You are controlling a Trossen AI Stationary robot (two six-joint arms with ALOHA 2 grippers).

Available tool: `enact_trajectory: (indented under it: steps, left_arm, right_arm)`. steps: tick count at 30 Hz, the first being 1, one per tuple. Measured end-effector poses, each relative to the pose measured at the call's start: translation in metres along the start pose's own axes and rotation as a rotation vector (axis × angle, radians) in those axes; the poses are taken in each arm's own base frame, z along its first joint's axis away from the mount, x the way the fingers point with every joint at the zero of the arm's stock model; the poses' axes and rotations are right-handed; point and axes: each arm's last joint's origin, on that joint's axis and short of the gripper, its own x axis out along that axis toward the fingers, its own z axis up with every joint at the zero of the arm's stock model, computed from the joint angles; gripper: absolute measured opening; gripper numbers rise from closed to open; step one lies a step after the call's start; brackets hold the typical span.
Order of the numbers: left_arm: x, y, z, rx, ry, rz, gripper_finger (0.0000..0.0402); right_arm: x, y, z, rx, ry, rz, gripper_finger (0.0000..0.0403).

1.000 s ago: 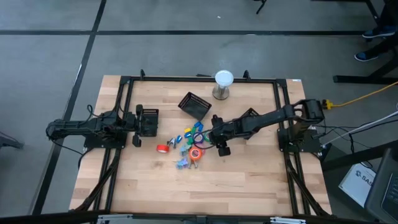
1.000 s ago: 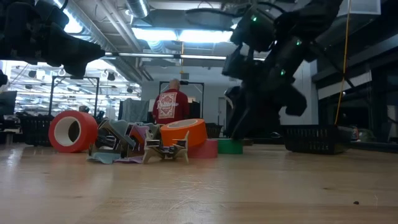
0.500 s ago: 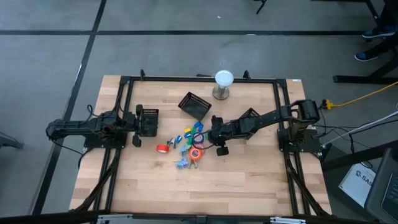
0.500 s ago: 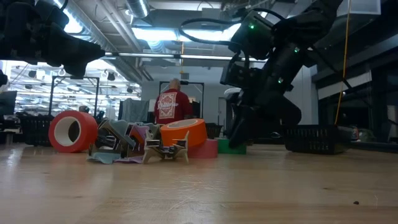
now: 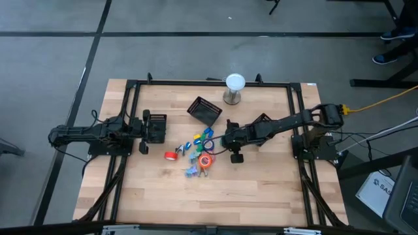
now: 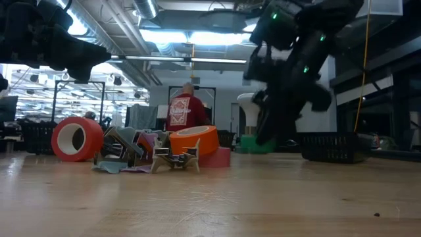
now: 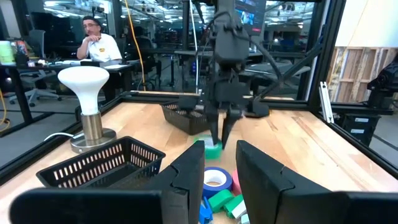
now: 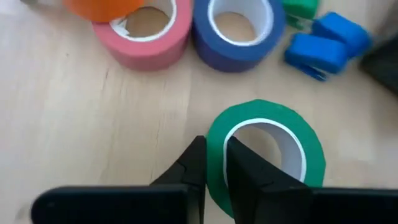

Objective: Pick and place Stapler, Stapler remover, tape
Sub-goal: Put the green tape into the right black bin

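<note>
Change: since a second ago the right gripper point(image 8: 214, 163) has closed on the green tape roll point(image 8: 267, 155) and raised it off the wood.
Right gripper: fingers pinch the roll's wall, one inside the hole, one outside.
Green tape roll: hangs clear of the table point(image 6: 263, 197), beside the pile.
Pile: pink tape roll point(image 8: 146, 31), blue tape roll point(image 8: 239, 31), orange tape roll point(image 6: 194, 139), red tape roll point(image 6: 77, 139).
Left gripper point(image 7: 219, 180): partly open, holding nothing, near the table's left edge.

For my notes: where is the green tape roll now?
The green tape roll is pinched by the right gripper beside the blue roll, right of the pile.
</note>
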Motion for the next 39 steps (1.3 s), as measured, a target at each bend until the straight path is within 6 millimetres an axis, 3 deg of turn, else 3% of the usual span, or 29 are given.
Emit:
enact_trajectory:
  steps: [11,18,34,39]
  left_arm:
    - [0.000,0.000,0.000,0.000,0.000,0.000,0.0088]
    - [0.000,0.000,0.000,0.000,0.000,0.000,0.0088]
    - [0.000,0.000,0.000,0.000,0.000,0.000,0.0088]
    - [0.000,0.000,0.000,0.000,0.000,0.000,0.0088]
  right_arm:
    - [-0.082,-0.004,0.015,0.072,-0.234,0.020,0.0043]
    - [-0.118,-0.008,0.007,0.130,-0.266,-0.075,0.0044]
    - [-0.123,-0.012,-0.032,0.229,0.087,-0.283,0.0043]
    - [-0.111,-0.010,-0.051,0.268,0.147,-0.290,0.0043]
